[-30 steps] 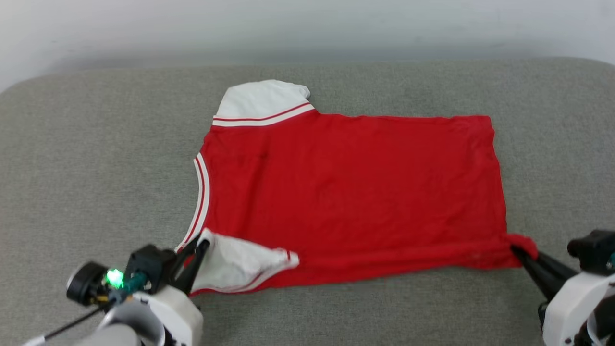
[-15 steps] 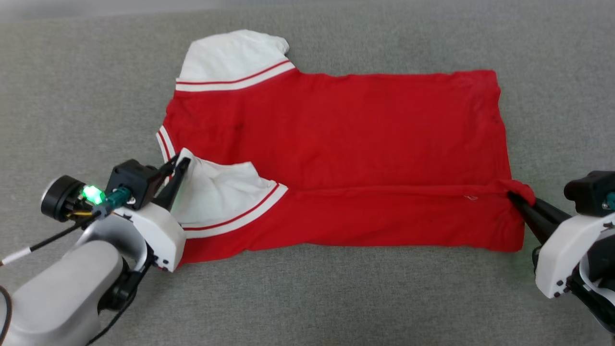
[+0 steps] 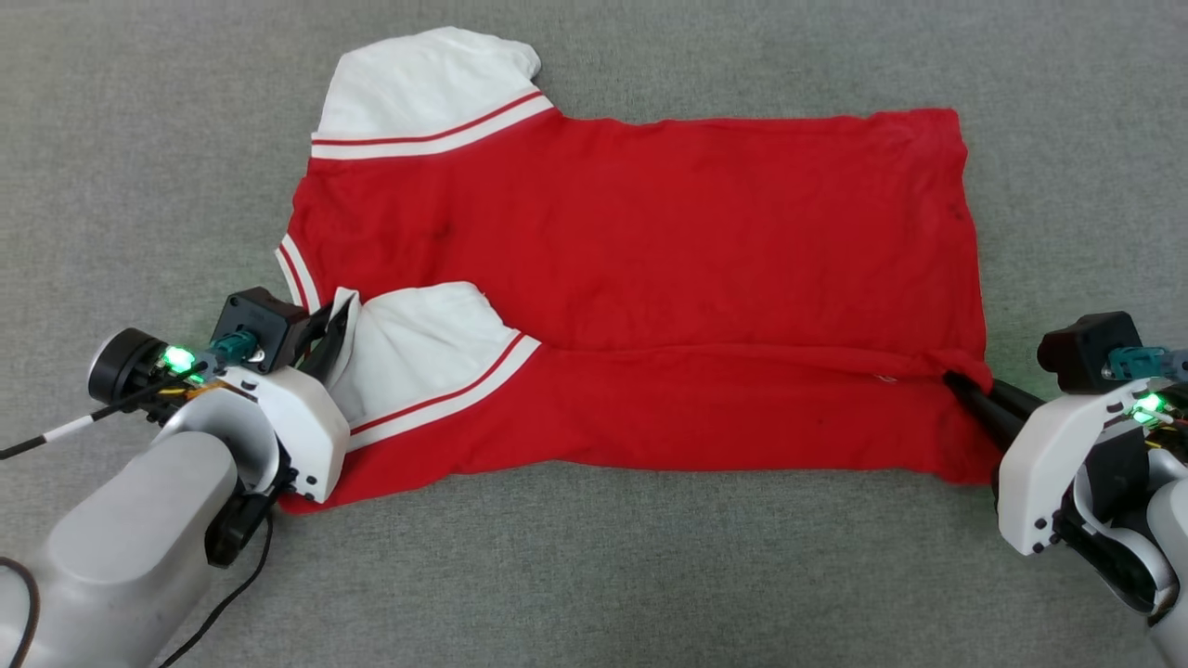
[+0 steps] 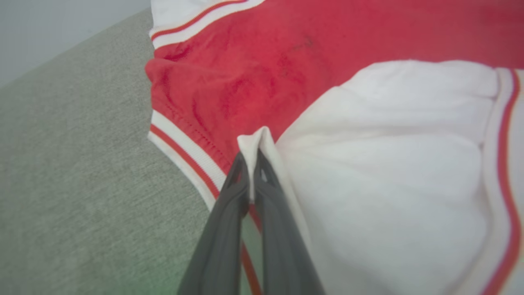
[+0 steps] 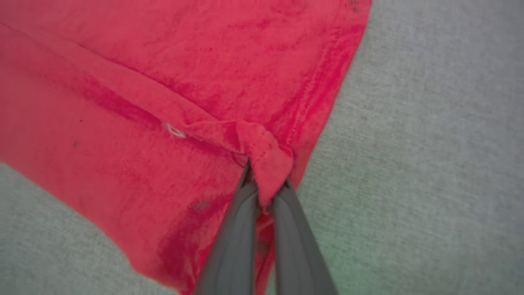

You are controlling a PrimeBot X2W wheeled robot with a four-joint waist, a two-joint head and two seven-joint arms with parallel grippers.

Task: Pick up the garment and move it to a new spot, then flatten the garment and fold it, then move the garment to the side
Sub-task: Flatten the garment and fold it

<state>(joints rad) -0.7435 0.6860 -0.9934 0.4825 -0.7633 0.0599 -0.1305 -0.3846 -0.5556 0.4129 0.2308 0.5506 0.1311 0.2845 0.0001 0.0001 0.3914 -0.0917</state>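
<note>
Here, the garment lies spread on the grey cushion. The left gripper pinches its near white sleeve, and the right gripper pinches its red bottom corner.

Head cam: high, facing steeply down over the whole shirt. Left wrist cam: very near, along my jaws, on the sleeve. Right wrist cam: equally near, on the hem corner. Both spots fall inside head view.

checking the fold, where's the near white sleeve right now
The sleeve lies at the head view's lower left, folded onto the red shirt, its tip pinched in the left hand.
</note>
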